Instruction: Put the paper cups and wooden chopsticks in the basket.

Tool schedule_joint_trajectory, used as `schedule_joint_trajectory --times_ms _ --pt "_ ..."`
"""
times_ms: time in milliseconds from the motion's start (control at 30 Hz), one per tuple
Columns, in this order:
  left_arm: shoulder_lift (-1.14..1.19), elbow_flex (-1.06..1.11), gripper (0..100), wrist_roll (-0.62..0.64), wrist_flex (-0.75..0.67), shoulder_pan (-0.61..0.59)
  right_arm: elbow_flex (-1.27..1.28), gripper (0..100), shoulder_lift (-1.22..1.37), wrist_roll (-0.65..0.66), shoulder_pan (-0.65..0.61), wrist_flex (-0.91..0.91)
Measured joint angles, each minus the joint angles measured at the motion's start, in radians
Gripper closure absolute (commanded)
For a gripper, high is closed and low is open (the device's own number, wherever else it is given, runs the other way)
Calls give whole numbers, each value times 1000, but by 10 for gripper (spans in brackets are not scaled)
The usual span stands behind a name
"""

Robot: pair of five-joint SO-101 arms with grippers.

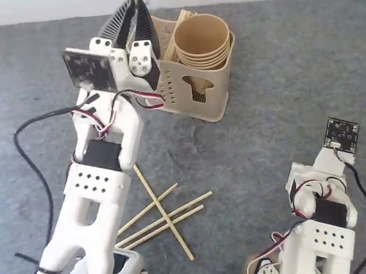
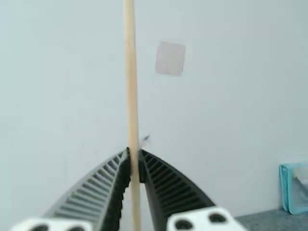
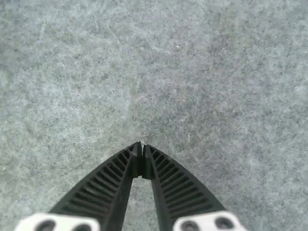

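1. The left gripper point(image 2: 134, 156) is clamped on one chopstick point(image 2: 129, 72) with its long axis upright, at the far-left corner of the basket point(image 1: 196, 106), beside the stacked paper cups point(image 1: 202, 40).
2. The loose chopsticks point(image 1: 165, 214) lie nearest the left arm. The right gripper point(image 3: 141, 149) is pinched shut and empty, over carpet point(image 3: 216, 72).

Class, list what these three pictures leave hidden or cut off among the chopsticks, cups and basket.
1. Held chopstick: both ends cut off by the picture's edges in the left wrist view.
2. Chopsticks in the basket: high view, mostly hidden by the left gripper and the paper cups; number unclear.
3. Loose chopsticks: high view, some ends hidden by the left arm.
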Motion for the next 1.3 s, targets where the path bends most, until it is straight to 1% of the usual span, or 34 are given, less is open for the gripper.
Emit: schedule_joint_trajectory --times_ms 67,233,333,400,533,600,700,800,967,1033,1100,1167,1300 --pt "43 2 989 0 -23 -3 0 990 0 0 0 0" --pt "172 2 988 0 -137 -21 0 990 0 0 0 0" --pt "212 3 978 0 -147 -21 0 990 0 0 0 0" --pt "218 3 922 0 -147 -20 0 990 0 0 0 0" --pt "218 2 776 0 -129 -20 0 990 0 0 0 0" --pt "218 2 753 0 -69 -21 0 990 0 0 0 0" --pt "218 -37 761 0 54 -40 0 990 0 0 0 0" --pt "212 -92 773 0 157 -83 0 990 0 0 0 0" --pt "95 -114 776 0 252 -130 0 990 0 0 0 0" --pt "29 -120 776 0 333 -141 0 990 0 0 0 0" --pt "-43 -132 776 -2 456 -150 0 990 0 0 0 0" --pt "-109 -147 776 -28 609 -152 0 990 0 0 0 0" --pt "-175 -181 776 -98 974 -209 0 990 0 0 0 0"
